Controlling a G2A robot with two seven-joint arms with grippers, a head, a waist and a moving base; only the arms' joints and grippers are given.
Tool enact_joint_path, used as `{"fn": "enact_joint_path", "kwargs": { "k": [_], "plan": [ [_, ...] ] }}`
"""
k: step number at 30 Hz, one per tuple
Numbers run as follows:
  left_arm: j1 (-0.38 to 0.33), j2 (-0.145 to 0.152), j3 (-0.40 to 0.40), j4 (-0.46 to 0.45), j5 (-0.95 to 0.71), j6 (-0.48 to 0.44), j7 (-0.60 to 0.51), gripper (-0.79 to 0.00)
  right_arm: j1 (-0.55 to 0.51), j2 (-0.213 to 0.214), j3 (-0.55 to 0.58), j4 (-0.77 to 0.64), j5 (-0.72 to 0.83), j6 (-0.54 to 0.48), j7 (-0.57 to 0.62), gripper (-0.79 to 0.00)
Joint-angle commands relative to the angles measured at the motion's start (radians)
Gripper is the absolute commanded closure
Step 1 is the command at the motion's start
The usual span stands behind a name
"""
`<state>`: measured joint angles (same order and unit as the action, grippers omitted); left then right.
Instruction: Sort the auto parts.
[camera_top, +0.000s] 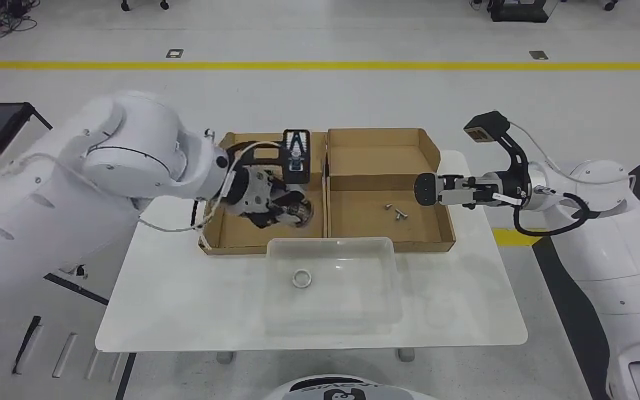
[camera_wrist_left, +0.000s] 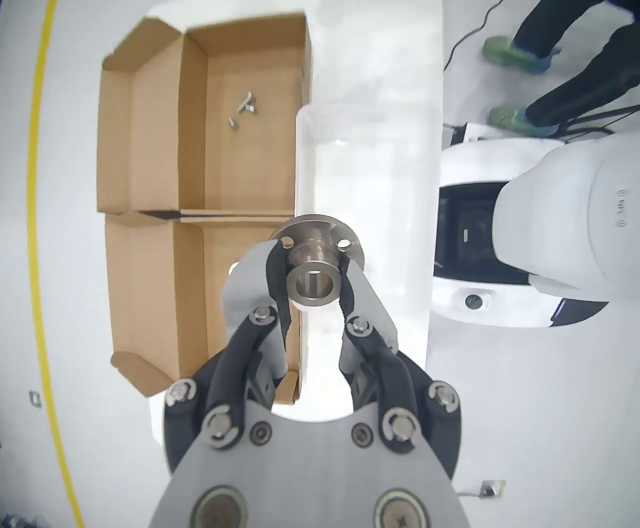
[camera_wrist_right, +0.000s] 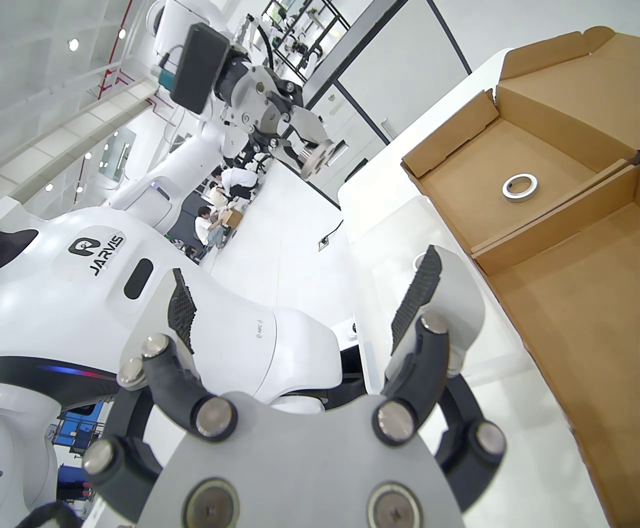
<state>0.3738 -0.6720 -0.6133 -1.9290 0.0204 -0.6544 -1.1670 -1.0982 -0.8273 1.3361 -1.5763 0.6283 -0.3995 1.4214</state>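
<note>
On the left of the white tabletop (camera_top: 160, 300), the left gripper (camera_wrist_left: 312, 260) has its fingers (camera_wrist_left: 274, 280) clenched on the neck of a metal flanged bushing (camera_wrist_left: 312, 270). The bushing's round flange, with small holes in it, points away from the wrist. It is held in the air, clear of every surface, above the right side of the left cardboard box (camera_top: 225, 225), close to the edge that faces the bin.

A silver ring (camera_wrist_right: 520, 186) lies flat on the brown floor of that open box.

At the middle front of the tabletop stands a clear plastic bin (camera_top: 390, 270), just in front of both boxes. A small white ring (camera_top: 301, 278) lies on its floor, toward the left.

The right cardboard box (camera_top: 360, 215) sits touching the left one, side by side, also open with its flaps up. A few small metal bolts (camera_top: 395, 210) lie close together on its floor, just right of the middle.

At the far right, the right gripper (camera_wrist_right: 305, 272) hangs over the right edge of that box. Its ribbed fingers (camera_wrist_right: 417, 295) are spread wide apart and carry nothing.
</note>
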Motion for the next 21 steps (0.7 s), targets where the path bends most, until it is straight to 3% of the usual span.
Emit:
{"fn": "enact_joint_path", "kwargs": {
  "k": [1, 7, 14, 21],
  "plan": [
    [0.043, 0.024, -0.046, 0.0, -0.022, -0.073, 0.074, 0.0, 0.0, 0.0, 0.0, 0.0, 0.0, 0.0, 0.0, -0.785],
    [0.161, 0.075, -0.179, 0.027, -0.052, -0.347, 0.348, 0.0, 0.0, 0.0, 0.0, 0.0, 0.0, 0.0, 0.0, -0.785],
    [0.264, 0.099, -0.283, -0.039, 0.004, -0.358, 0.504, 0.0, 0.0, 0.0, 0.0, 0.0, 0.0, 0.0, 0.0, -0.785],
    [0.288, 0.099, -0.317, -0.066, 0.048, -0.358, 0.562, 0.0, 0.0, 0.0, 0.0, 0.0, 0.0, 0.0, 0.0, -0.785]
  ]
}}
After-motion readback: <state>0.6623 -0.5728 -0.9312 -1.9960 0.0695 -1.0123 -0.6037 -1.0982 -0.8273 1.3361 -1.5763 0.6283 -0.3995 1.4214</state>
